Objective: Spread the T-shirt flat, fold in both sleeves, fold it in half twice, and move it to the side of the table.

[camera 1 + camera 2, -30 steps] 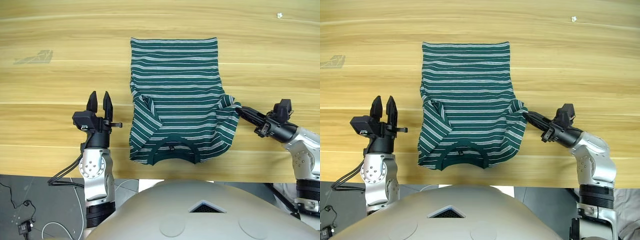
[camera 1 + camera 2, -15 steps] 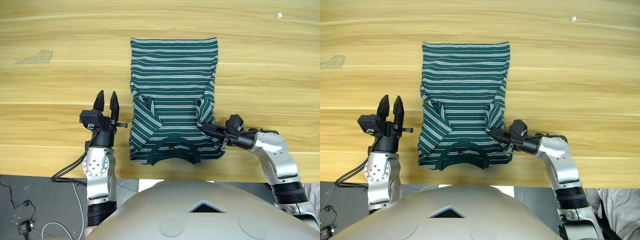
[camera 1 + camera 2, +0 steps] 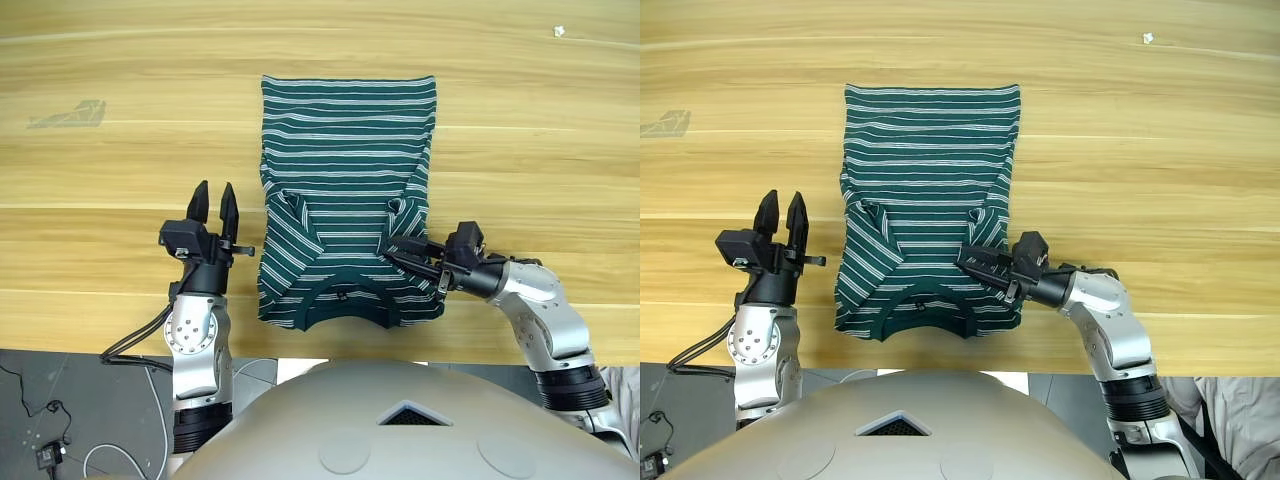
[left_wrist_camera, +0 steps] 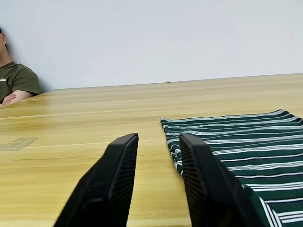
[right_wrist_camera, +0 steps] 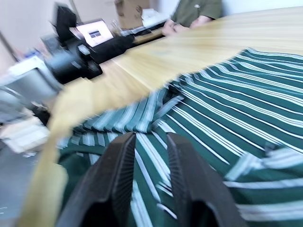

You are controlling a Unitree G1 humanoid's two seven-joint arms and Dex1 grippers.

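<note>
The green striped T-shirt lies flat on the wooden table, collar toward the near edge, with both sleeves folded inward over the body. My right gripper hovers low over the shirt's near right part, just right of the collar. Its fingers are slightly apart with nothing between them, as the right wrist view shows above the striped cloth. My left gripper stands open over bare wood a little left of the shirt's left edge. The left wrist view shows its fingers apart beside the shirt.
A small white scrap lies at the far right of the table and a grey mark at the far left. The table's near edge runs just below the collar. Cables hang on the floor at lower left.
My right gripper carried the right sleeve from outside the shirt inward, laid it over the body and let go, then slid on toward the collar. The left arm shifted slightly right.
</note>
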